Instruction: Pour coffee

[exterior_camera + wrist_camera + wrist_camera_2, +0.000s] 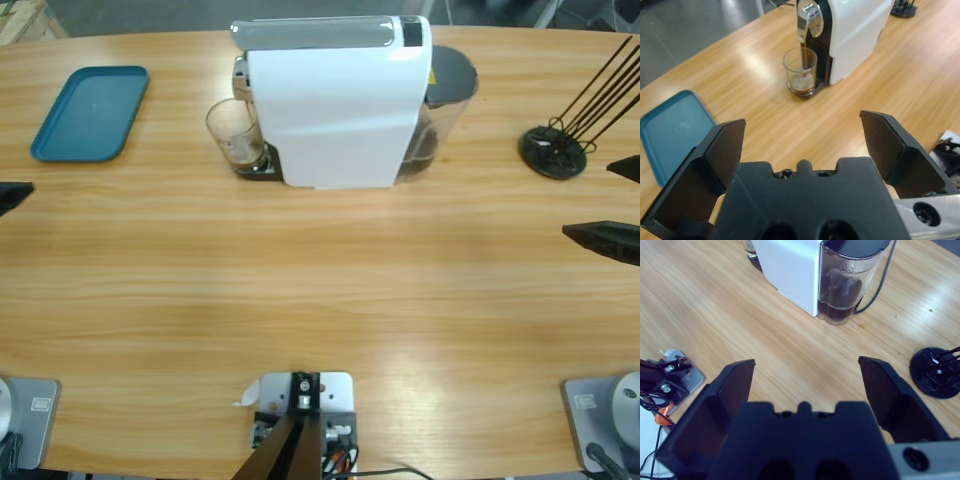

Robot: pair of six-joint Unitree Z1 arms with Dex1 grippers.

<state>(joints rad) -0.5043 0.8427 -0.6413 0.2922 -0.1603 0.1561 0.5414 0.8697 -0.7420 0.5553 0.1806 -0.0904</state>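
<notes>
Left hand (802,145): matte black plastic throughout. Two broad, wedge-shaped jaws with flat inner faces and bevelled edges rise from a blocky black body with a notched top edge. Two round recesses at bottom centre of the frame. Silver-grey plate with one dark screw at lower right.

Right hand (805,385): same black build; grey plate with a round screw at lower right.

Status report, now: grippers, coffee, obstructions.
Left gripper open, empty, back from the glass. Right gripper open, empty. Coffee streaming from the machine into the glass, shallow dark layer. Nothing on the table between grippers and the glass.
</notes>
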